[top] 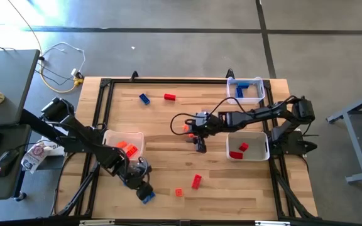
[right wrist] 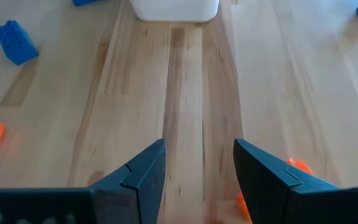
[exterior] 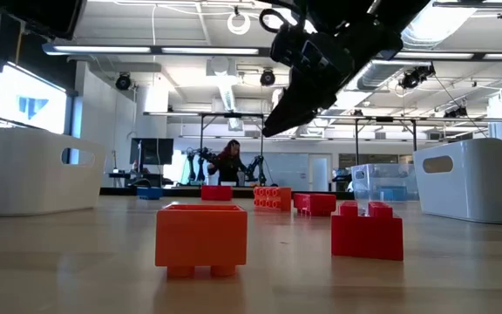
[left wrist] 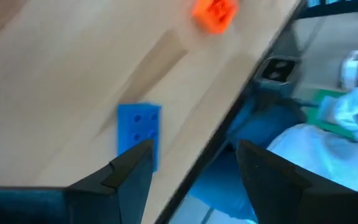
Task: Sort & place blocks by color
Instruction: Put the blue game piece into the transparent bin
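Note:
My left gripper (top: 144, 190) is open near the table's near edge. A blue block (left wrist: 138, 130) lies flat on the wood just beyond one of its fingers (left wrist: 132, 174), outside the gap, and shows again as the blue block (top: 147, 197) at the tips. My right gripper (right wrist: 199, 165) is open over mid-table, above bare wood. An orange block (right wrist: 298, 167) lies beside one of its fingers, also seen as the orange block (top: 186, 129). Loose on the table are a blue block (top: 144, 98), a red block (top: 170, 96), a red block (top: 197, 181) and an orange block (top: 179, 192). My left gripper has one finger (left wrist: 132, 174) in front of the blue block's near end (left wrist: 143, 149). That finger is well above the block and does not touch it. The block lies flat on the table.
Three white trays stand on the table. The left tray (top: 113, 135) holds orange blocks, the far right tray (top: 264, 90) holds blue ones and the near right tray (top: 256, 136) holds red ones. A black frame (top: 99, 107) rims the table. The low view shows an orange block (exterior: 201, 237) and a red block (exterior: 367, 231) close by.

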Motion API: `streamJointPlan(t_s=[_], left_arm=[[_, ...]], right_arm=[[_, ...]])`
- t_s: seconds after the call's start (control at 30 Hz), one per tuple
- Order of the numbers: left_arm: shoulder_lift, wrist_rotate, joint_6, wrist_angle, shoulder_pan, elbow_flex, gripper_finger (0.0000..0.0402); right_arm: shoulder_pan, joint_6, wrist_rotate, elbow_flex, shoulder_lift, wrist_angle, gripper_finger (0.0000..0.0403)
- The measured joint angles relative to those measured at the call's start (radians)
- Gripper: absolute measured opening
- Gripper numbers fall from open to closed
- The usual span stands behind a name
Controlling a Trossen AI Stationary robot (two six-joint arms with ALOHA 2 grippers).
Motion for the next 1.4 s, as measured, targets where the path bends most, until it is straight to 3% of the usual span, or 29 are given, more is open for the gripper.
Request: streamJointPlan(t_s=[0.87,1.4], left_arm=[[0.195,-0.078,-0.046,-0.019,-0.082,0.045,0.0213],[0.217,-0.099,-0.128,-0.004,-0.122,0.050,0.0213]], right_arm=[[0.020,0.026,-0.006,0.000,0.000,-0.038,0.0174],[0.020,0.026,-0.006,0.000,0.000,-0.037,0.0174]])
